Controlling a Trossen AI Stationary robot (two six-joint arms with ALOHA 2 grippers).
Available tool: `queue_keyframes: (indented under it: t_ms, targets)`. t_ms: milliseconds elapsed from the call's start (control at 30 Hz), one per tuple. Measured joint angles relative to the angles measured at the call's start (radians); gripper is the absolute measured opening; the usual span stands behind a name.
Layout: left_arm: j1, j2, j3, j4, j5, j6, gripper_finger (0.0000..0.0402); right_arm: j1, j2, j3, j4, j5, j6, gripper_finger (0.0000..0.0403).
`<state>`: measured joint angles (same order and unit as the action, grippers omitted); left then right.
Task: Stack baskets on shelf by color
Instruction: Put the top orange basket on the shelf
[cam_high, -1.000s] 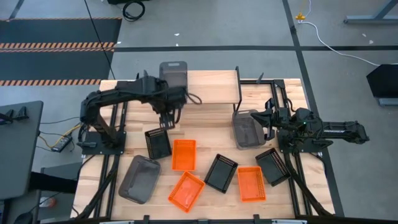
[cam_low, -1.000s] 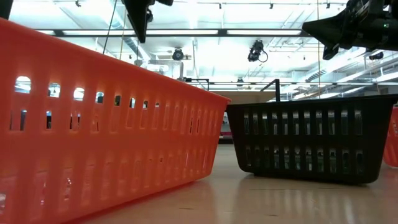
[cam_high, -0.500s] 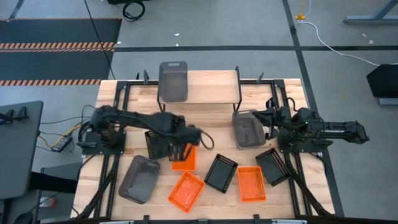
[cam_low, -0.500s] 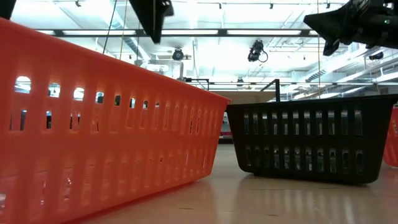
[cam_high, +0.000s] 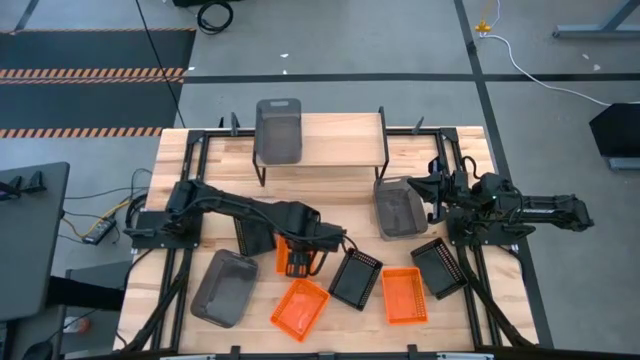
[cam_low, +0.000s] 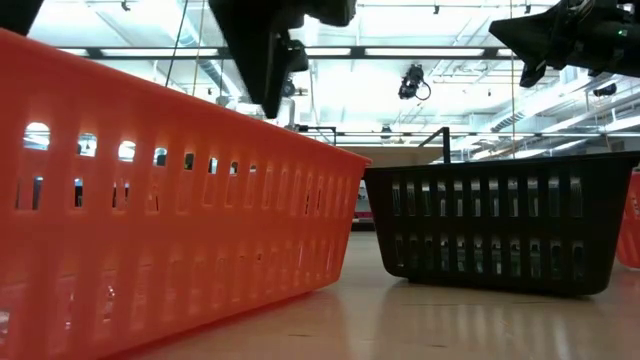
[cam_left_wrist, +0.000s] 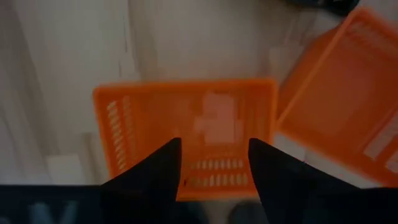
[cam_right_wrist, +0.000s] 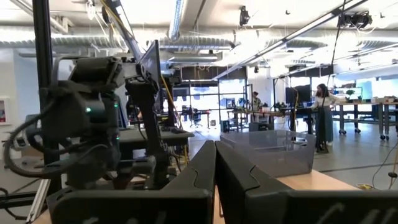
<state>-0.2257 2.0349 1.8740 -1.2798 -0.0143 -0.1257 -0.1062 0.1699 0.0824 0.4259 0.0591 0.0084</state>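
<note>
Hovering over an orange basket mid-table, the left gripper has its fingers apart, both over the basket's inside in the wrist view. That looks like the start of the orange pile: next it should move on to the other orange basket, nearer the front. One grey basket sits on the shelf. A second ago this arm was up beside the shelf. The right gripper waits, pressed together, by another grey basket.

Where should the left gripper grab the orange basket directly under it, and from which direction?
Grip the short end wall of the orange basket from straight above, one finger inside, one outside. It lies flat and open-side up, and the left gripper, open, already hangs over the basket's middle.
</note>
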Motion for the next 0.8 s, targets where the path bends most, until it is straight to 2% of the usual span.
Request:
queue_keyframes:
  t_ms: [167, 433, 800]
  targets:
    - [-0.046, 0.024, 0.002, 0.070, -0.002, -0.048, 0.0190, 0.000, 0.000, 0.000, 0.000, 0.000, 0.000, 0.0016]
    - [-0.093, 0.106, 0.000, 0.077, -0.017, -0.080, 0.0189, 0.000, 0.000, 0.000, 0.001, -0.001, 0.051, 0.0016]
    - [-0.165, 0.103, -0.016, 0.031, -0.077, -0.209, 0.0189, 0.000, 0.007, 0.000, -0.066, -0.013, 0.075, 0.0016]
